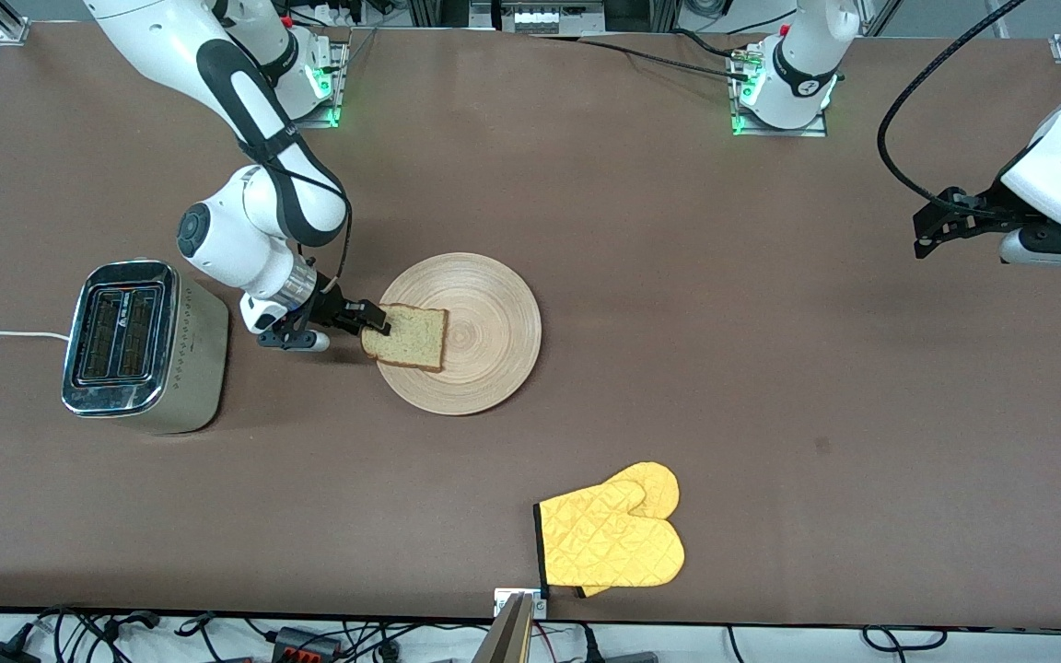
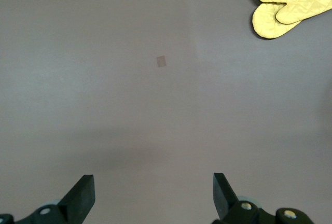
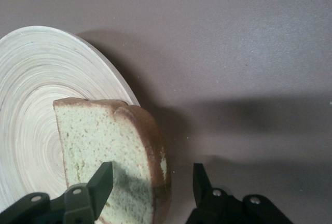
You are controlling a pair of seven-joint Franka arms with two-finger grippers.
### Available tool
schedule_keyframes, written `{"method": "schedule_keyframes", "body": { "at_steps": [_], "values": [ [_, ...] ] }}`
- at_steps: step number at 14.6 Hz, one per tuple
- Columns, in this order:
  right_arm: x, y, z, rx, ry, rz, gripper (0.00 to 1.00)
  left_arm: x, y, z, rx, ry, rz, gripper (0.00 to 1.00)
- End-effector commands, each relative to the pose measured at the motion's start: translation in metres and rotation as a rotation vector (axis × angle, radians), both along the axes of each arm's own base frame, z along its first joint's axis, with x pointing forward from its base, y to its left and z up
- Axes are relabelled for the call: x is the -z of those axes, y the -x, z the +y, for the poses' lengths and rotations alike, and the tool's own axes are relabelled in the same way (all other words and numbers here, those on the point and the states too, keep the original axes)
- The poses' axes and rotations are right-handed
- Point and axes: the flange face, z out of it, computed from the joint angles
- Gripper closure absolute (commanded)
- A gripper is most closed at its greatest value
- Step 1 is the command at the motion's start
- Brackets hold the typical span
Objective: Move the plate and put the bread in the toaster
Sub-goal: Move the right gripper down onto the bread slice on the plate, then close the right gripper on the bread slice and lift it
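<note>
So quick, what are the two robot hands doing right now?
Left gripper: open, holding nothing, over bare table.
Right gripper: open around the bread's edge on the plate, not yet gripping it.

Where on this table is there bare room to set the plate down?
Bare table lies between the plate and the left gripper, and between the toaster and the oven mitts. Crowded: the right gripper, closing around the bread, fills the toaster-plate gap.
</note>
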Motion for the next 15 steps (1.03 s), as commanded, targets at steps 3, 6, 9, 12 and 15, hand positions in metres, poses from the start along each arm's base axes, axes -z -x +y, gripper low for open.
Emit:
{"method": "schedule_keyframes", "body": {
  "at_steps": [3, 6, 9, 12, 15],
  "values": [
    [-0.001, -0.002, 0.004, 0.004, -0.017, -0.008, 0.41, -0.006, 0.002, -0.001, -0.007, 0.016, 0.004, 0.00],
    [-0.004, -0.003, 0.004, -0.001, -0.038, 0.016, 0.50, -0.006, 0.002, -0.003, -0.003, 0.016, 0.002, 0.00],
    [-0.006, -0.006, 0.004, 0.004, -0.047, 0.016, 0.56, -0.006, 0.001, 0.000, -0.008, 0.016, 0.001, 0.00],
    [-0.011, -0.010, 0.005, 0.000, -0.059, 0.019, 0.60, -0.006, 0.001, 0.001, -0.020, 0.017, 0.000, 0.00],
    [-0.010, -0.012, -0.001, 0.005, -0.068, 0.035, 0.76, -0.005, 0.001, 0.002, -0.025, 0.017, 0.002, 0.00]
  ]
}}
